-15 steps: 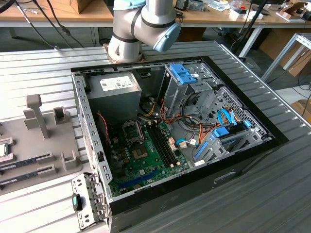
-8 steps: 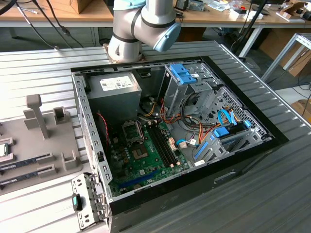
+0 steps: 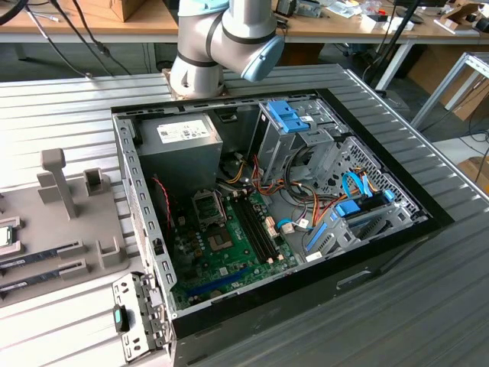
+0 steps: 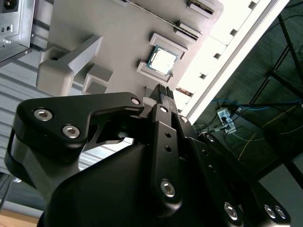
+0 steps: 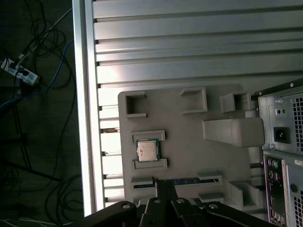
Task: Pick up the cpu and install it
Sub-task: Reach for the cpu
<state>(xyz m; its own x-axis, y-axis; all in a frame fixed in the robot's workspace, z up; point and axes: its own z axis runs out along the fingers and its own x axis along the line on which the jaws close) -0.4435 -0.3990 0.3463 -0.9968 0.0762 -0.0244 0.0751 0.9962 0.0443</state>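
Ribbed bench (image 5: 189, 47), grey tray (image 5: 189, 123): cpu (image 5: 147, 151) in its pocket, my end effector (image 5: 163, 184) hovers near, pinched together, empty. Approach step; grasp needs it spread.

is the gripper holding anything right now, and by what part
Nothing is held. The gripper is empty, and the cpu lies in its slot on the grey tray, apart from it.

Slatted table (image 3: 61, 107); grey tray (image 3: 85, 229), computer case (image 3: 321, 289) (open)

exterior view: oblique above case (image 3: 382, 256) | both wrist views: share tray (image 5: 189, 158) (image 4: 109, 28), cpu (image 5: 147, 151) (image 4: 162, 61)
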